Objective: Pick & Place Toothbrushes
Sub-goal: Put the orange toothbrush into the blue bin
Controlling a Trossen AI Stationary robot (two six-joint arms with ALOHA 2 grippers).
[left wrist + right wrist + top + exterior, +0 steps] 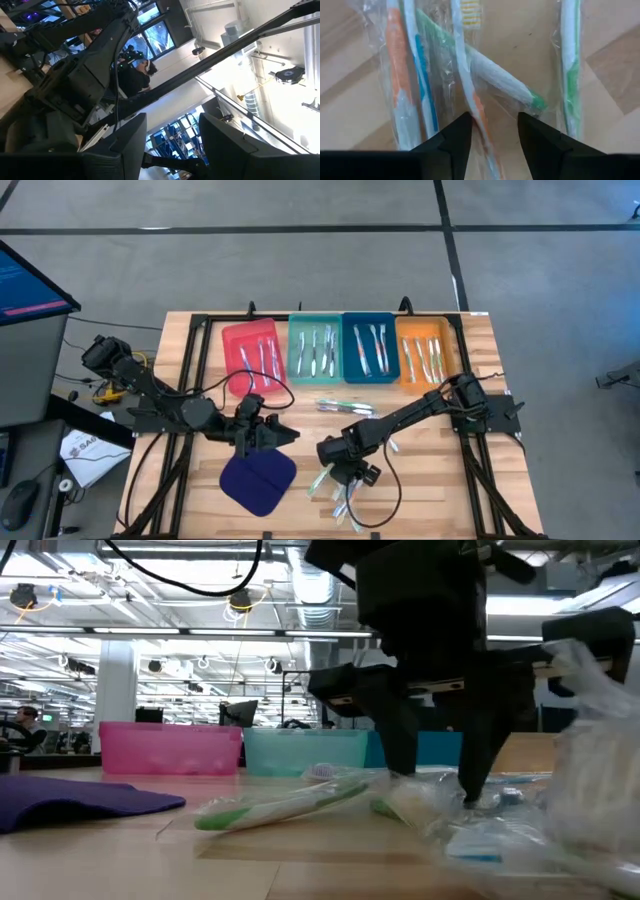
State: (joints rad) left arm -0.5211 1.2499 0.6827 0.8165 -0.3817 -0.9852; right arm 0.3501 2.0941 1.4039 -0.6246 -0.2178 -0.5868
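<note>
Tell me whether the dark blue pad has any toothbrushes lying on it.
No: in the high view the dark blue pad lies bare, and the loose toothbrushes sit on the table beside it.

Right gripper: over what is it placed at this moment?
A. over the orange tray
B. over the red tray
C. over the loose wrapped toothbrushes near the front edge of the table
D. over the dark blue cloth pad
C: in the high view the right gripper is down over the loose toothbrushes at the table's front, and its wrist view shows a wrapped orange-and-white toothbrush between its fingers.
</note>
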